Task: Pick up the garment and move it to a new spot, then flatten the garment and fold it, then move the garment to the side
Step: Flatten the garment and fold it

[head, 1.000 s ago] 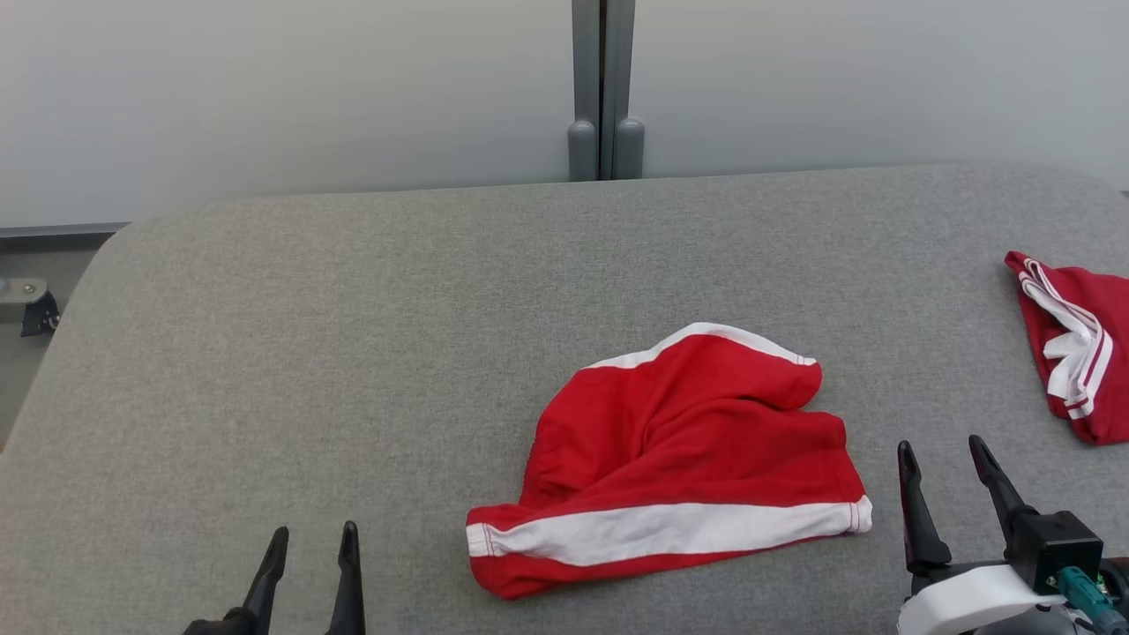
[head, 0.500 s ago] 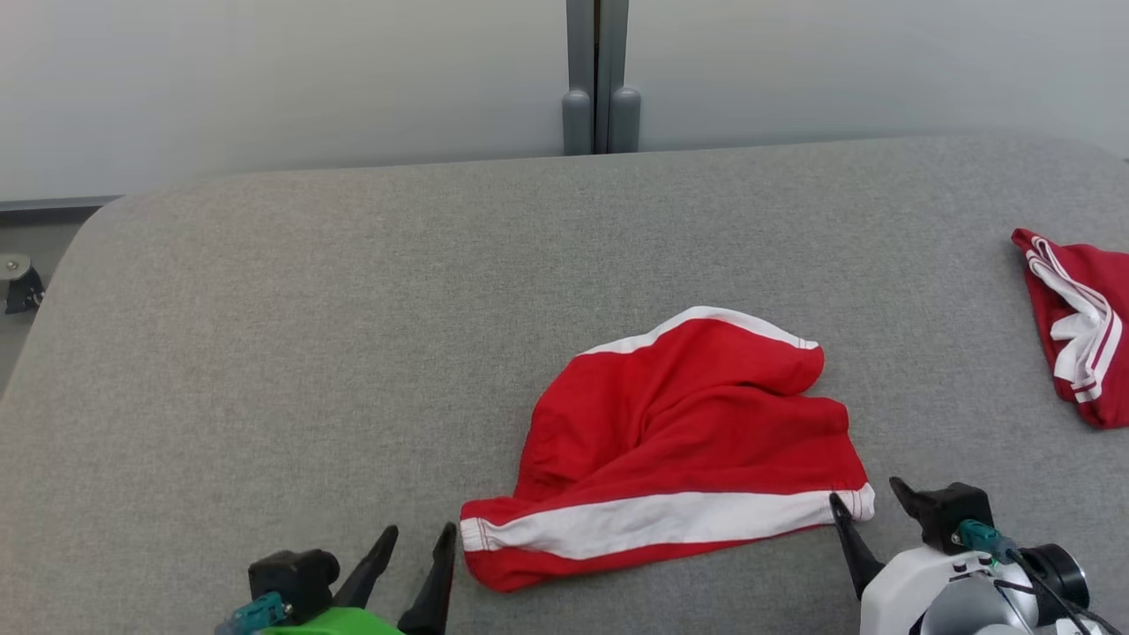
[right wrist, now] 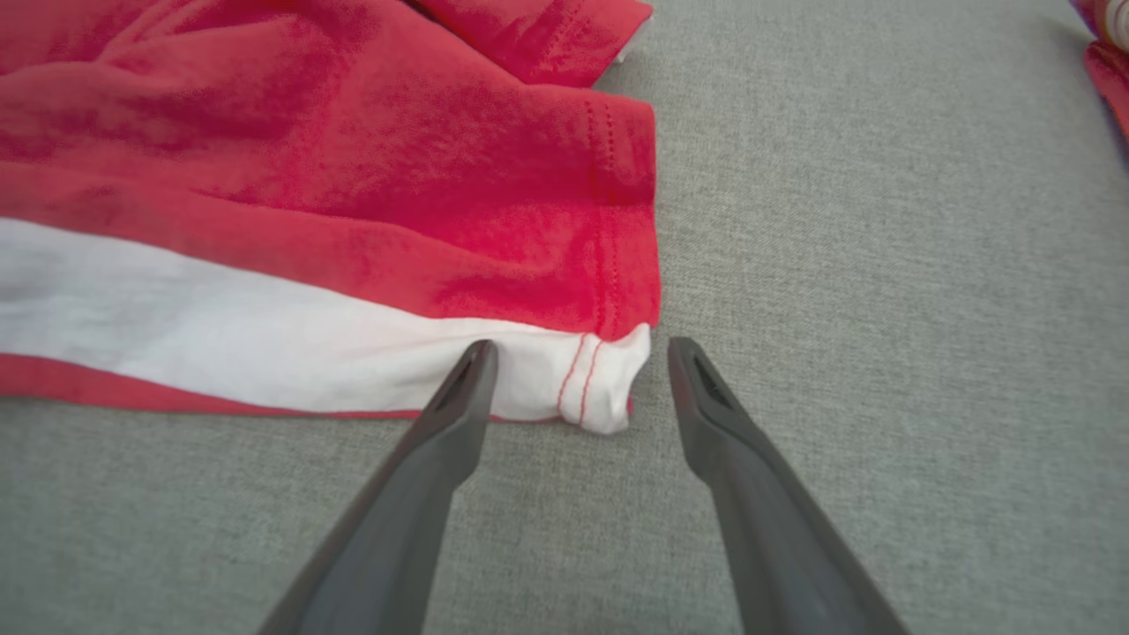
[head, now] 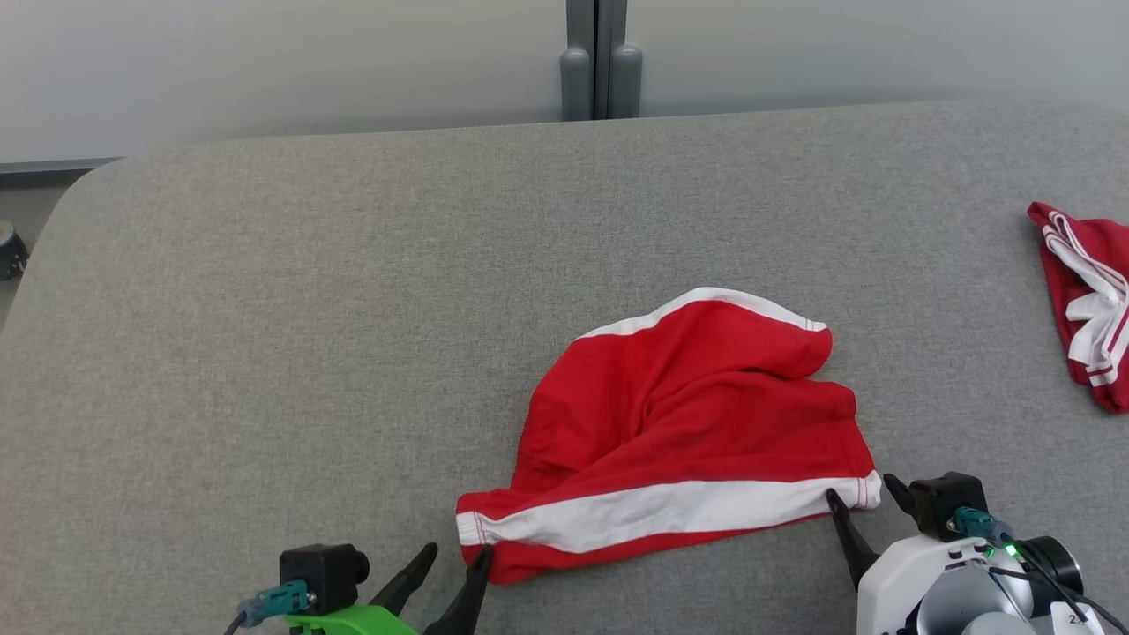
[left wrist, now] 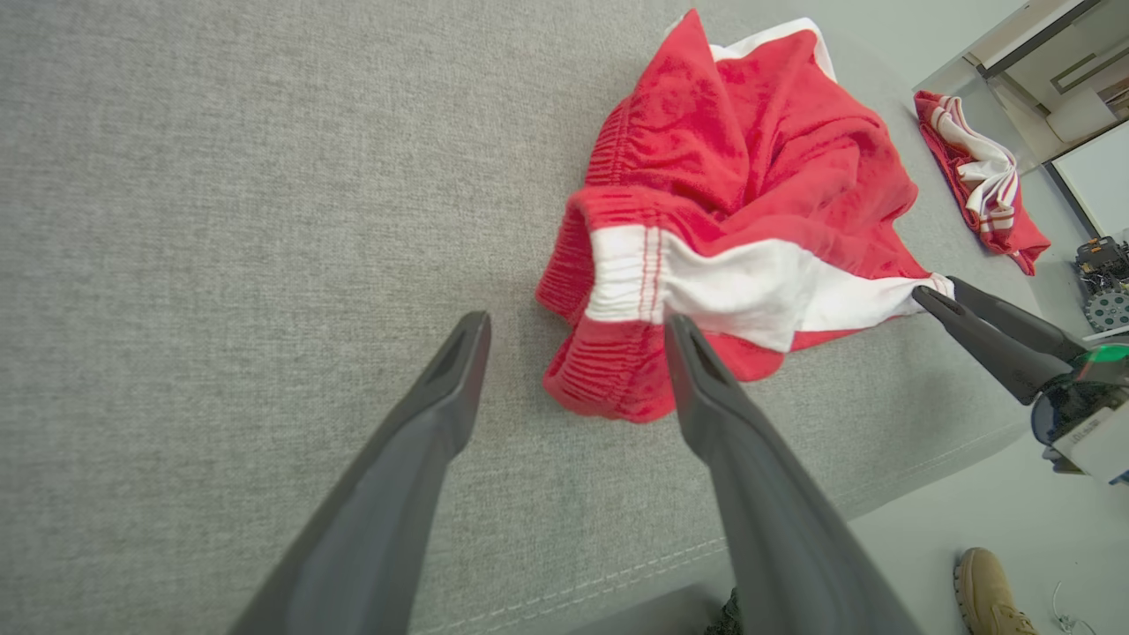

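The garment [head: 688, 414] lies lengthwise between left end effector [head: 459, 560] and right end effector [head: 857, 489], each spread apart at one band end.

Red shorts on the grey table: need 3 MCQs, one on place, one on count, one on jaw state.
1. Where is the right gripper? A. At the white-striped right corner of the red shorts. B. Over the shorts' middle. C. Far off to the left.
2. How many red garments lie on the grey table? A. One. B. Two. C. Three.
3. How do both grippers' jaws stand? A. Both open. B. Both shut on cloth. C. Left shut, right open.
1A: its jaws straddle that corner in the right wrist view. 2B: the shorts plus a second red garment at the right edge. 3A: the left gripper and the right both show a clear gap.
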Robot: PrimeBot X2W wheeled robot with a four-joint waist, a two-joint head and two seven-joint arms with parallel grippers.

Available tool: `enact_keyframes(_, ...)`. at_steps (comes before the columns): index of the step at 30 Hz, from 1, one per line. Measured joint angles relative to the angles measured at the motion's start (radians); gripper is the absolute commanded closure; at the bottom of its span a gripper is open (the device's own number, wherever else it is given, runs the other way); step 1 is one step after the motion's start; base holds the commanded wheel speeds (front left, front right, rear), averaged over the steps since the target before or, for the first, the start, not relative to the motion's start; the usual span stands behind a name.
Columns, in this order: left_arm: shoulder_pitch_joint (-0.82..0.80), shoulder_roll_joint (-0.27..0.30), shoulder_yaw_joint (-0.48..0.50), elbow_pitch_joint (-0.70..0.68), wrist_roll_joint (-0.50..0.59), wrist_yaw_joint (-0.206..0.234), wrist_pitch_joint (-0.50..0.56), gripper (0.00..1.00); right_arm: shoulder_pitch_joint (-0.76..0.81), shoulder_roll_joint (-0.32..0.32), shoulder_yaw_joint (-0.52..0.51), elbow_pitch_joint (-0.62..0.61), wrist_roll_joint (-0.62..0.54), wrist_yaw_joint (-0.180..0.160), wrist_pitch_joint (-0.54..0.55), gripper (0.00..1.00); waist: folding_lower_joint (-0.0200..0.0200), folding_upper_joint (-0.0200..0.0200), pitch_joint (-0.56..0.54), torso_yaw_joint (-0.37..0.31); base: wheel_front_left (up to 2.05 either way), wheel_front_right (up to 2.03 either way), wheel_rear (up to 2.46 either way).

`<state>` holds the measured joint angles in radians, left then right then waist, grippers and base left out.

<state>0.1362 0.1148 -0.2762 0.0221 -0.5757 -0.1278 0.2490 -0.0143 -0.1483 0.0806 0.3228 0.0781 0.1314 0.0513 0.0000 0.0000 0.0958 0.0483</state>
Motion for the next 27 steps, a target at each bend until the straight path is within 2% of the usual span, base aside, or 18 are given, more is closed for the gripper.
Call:
enact_keyframes(2,-0.003,0.009,-0.013,0.003,-0.013,0.0,0.006,0.0,-0.002,-0.002,0.005,0.006,0.001,0.0,0.0,0.14,0.0,0.0,0.005,0.0,0.0,0.0,0.0)
enact_keyframes(5,-0.012,0.024,-0.018,0.011,-0.027,0.0,0.005,0.0,-0.01,-0.002,0.012,0.012,0.006,0.0,-0.005,0.15,0.0,0.0,0.008,0.002,0.0,0.0,0.0)
enact_keyframes(11,-0.027,0.035,-0.037,0.012,-0.063,0.0,0.004,0.0,-0.014,-0.005,0.018,0.016,0.01,0.0,-0.011,0.3,0.0,0.0,0.015,-0.003,0.0,0.0,0.0)
enact_keyframes(19,-0.052,0.055,-0.054,0.01,-0.118,0.0,-0.003,0.0,-0.02,-0.005,0.032,0.031,0.019,0.0,-0.02,0.31,0.0,0.0,0.021,-0.012,0.0,0.0,0.0)
enact_keyframes(20,-0.056,0.058,-0.06,0.01,-0.12,0.0,-0.004,0.0,-0.022,-0.005,0.035,0.034,0.02,0.0,-0.02,0.34,0.0,0.0,0.022,-0.013,0.0,0.0,0.0)
enact_keyframes(21,-0.061,0.061,-0.072,0.01,-0.131,0.0,-0.003,0.06,-0.025,-0.005,0.04,0.038,0.024,0.0,-0.019,0.44,0.0,0.0,0.022,-0.015,0.0,0.0,0.0)
enact_keyframes(22,-0.065,0.062,-0.084,0.01,-0.149,0.0,-0.002,0.22,-0.03,-0.005,0.045,0.045,0.026,0.0,-0.019,0.54,0.0,0.0,0.022,-0.017,0.0,0.0,0.0)
enact_keyframes(23,-0.067,0.062,-0.089,0.011,-0.164,0.0,-0.002,0.56,-0.035,-0.006,0.053,0.049,0.03,0.0,-0.017,0.78,0.0,0.0,0.022,-0.018,0.0,0.0,0.0)
enact_keyframes(24,-0.069,0.067,-0.097,0.014,-0.174,0.0,0.002,0.76,-0.041,-0.007,0.062,0.055,0.041,0.0,-0.022,1.0,0.0,0.0,0.021,-0.02,0.0,0.0,0.0)
enact_keyframes(25,-0.072,0.078,-0.108,0.015,-0.179,0.0,0.002,1.0,-0.048,-0.005,0.067,0.061,0.059,0.0,-0.032,1.0,0.0,0.0,0.02,-0.022,0.0,0.0,0.0)
enact_keyframes(27,-0.077,0.094,-0.121,0.016,-0.191,0.0,-0.004,1.0,-0.061,-0.009,0.087,0.069,0.102,0.0,-0.037,1.0,0.0,0.0,0.014,-0.025,0.0,0.0,0.0)
